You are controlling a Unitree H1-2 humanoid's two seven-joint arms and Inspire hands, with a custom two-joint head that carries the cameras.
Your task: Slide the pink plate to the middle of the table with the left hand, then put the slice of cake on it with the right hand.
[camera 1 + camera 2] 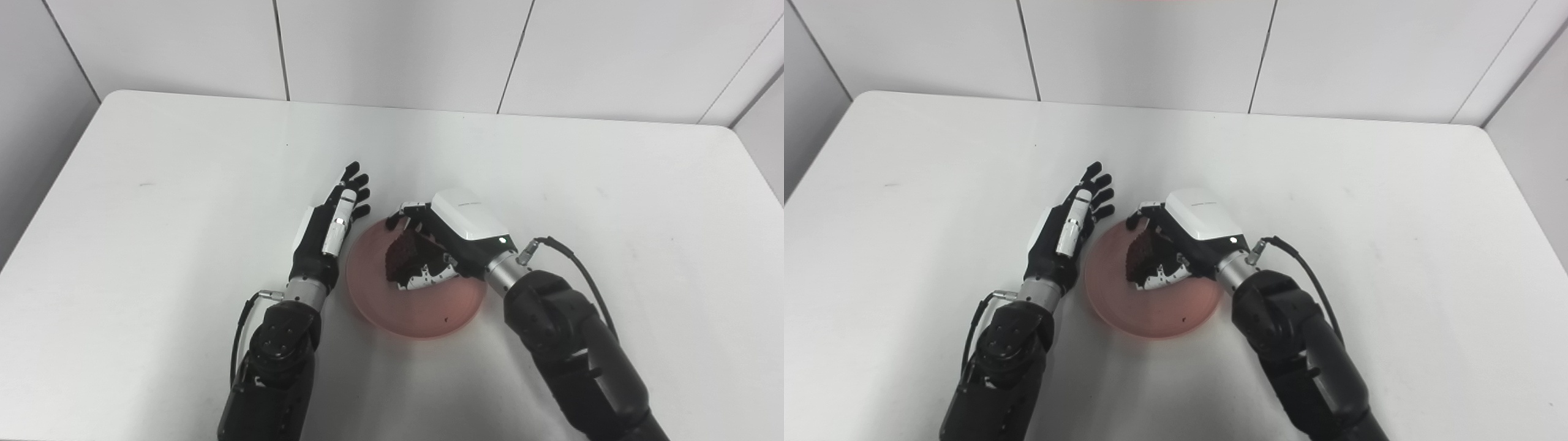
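Note:
The pink plate [422, 306] lies near the middle of the white table. My right hand [444, 242] reaches over the plate's far half, its fingers curled around the dark chocolate slice of cake [404, 256], which stands on or just above the plate; whether it rests there I cannot tell. A dark crumb lies on the plate's near part. My left hand [334, 217] sits on edge just left of the plate's rim, fingers stretched out and apart, holding nothing.
The white table [184, 184] spreads wide on all sides, with its far edge against a panelled wall. A cable [576, 263] loops off my right wrist.

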